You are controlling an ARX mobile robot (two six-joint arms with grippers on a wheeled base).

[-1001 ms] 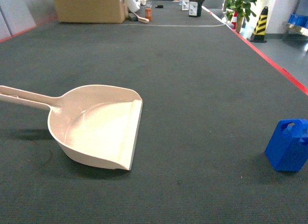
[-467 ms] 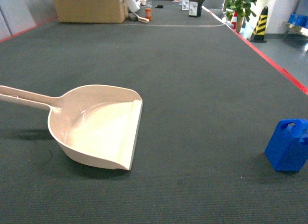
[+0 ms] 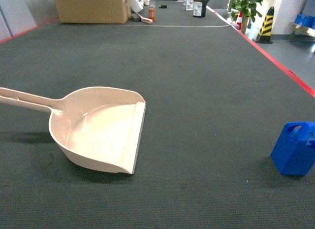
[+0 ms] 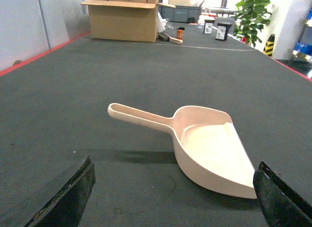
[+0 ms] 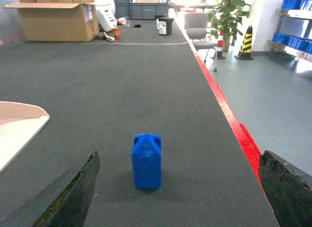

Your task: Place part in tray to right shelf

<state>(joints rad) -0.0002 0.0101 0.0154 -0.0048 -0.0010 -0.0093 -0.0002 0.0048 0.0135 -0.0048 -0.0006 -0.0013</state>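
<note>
The part (image 3: 295,148), a small bright-blue block with a slot at its top, stands upright on the dark mat at the far right. The right wrist view has the part (image 5: 146,161) ahead of my open right gripper (image 5: 178,190), left of centre and apart from both fingers. The cream dustpan-shaped tray (image 3: 101,131) lies empty on the left, handle pointing left. My open left gripper (image 4: 173,197) hovers low just before the tray (image 4: 209,150), holding nothing. The right shelf (image 5: 294,23) with blue crates shows far off to the right. Neither gripper appears in the head view.
A red stripe (image 5: 229,117) marks the mat's right edge, with grey floor beyond it. At the far end stand a cardboard box (image 3: 91,7), small containers (image 3: 199,6), a potted plant (image 3: 247,5) and a yellow-black cone (image 3: 267,24).
</note>
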